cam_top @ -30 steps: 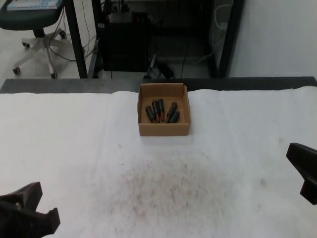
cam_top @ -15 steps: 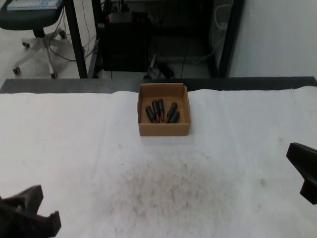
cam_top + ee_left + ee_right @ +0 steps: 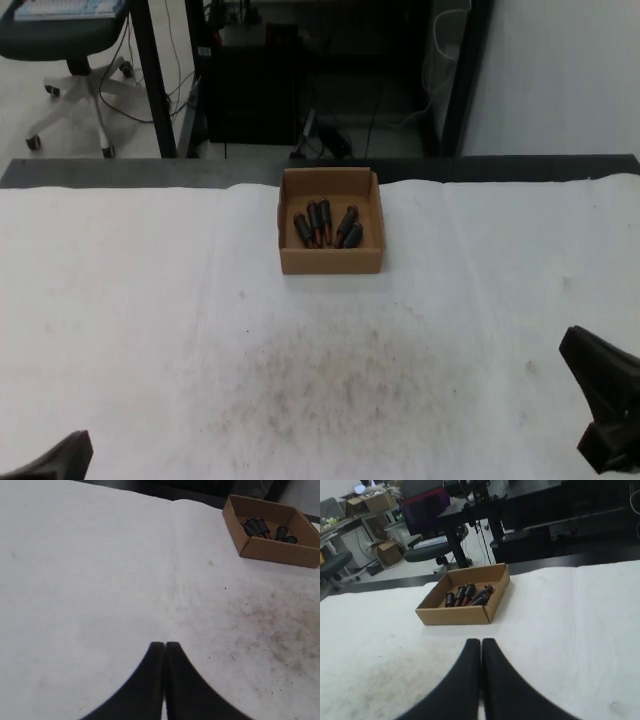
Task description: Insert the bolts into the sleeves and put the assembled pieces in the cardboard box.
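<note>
The cardboard box (image 3: 331, 262) stands at the middle back of the white bench cover, also seen as the box (image 3: 280, 555) and the box (image 3: 455, 615). Inside lie several dark sleeves with reddish bolts (image 3: 326, 226), the same pieces (image 3: 266, 529) and pieces (image 3: 467, 595) in the wrist views. My left gripper (image 3: 165, 646) is shut and empty over bare cloth, well short of the box; its arm (image 3: 55, 462) sits at the near left corner. My right gripper (image 3: 481, 642) is shut and empty, pointing toward the box; its arm (image 3: 605, 410) is at the near right edge.
A dirty brownish patch (image 3: 330, 385) marks the cloth in front of the box. A fold line (image 3: 175, 565) runs across the cover. Behind the bench stand an office chair (image 3: 70, 45), black frame legs (image 3: 150, 75) and dark equipment (image 3: 250, 90).
Both arms have drawn back toward the near edge: the left one has sunk almost out of the high view at the bottom left, and the right one has dropped lower at the right edge.
</note>
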### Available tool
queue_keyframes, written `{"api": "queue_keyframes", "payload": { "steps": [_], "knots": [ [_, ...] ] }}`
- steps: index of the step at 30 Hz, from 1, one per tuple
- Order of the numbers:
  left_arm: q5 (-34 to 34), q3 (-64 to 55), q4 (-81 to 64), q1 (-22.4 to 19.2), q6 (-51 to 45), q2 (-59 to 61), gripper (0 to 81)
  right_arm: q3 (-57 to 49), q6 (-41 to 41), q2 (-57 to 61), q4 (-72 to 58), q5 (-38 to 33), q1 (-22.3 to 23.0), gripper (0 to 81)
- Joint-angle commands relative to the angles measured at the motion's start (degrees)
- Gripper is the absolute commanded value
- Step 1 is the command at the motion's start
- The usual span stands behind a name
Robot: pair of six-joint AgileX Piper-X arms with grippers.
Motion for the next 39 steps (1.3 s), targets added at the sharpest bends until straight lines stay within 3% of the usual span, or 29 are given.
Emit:
{"api": "queue_keyframes", "payload": {
  "steps": [1, 9, 34, 39],
  "knots": [
    [-0.8, 1.0, -0.3, 0.2, -0.5, -1.7, 0.3, -0.1, -0.5, -0.4, -2.9, 0.2, -0.2, 0.8],
    [-0.5, 1.0, 5.4, 0.2, -0.5, -1.7, 0.3, -0.1, -0.5, -0.4, -0.5, 0.2, -0.2, 0.8],
    [-0.4, 1.0, 5.4, 0.2, -0.5, -1.7, 0.3, -0.1, -0.5, -0.4, 26.6, 0.2, -0.2, 0.8],
    [-0.4, 1.0, 5.4, 0.2, -0.5, -1.7, 0.3, -0.1, -0.5, -0.4, 26.6, 0.2, -0.2, 0.8]
  ]
}}
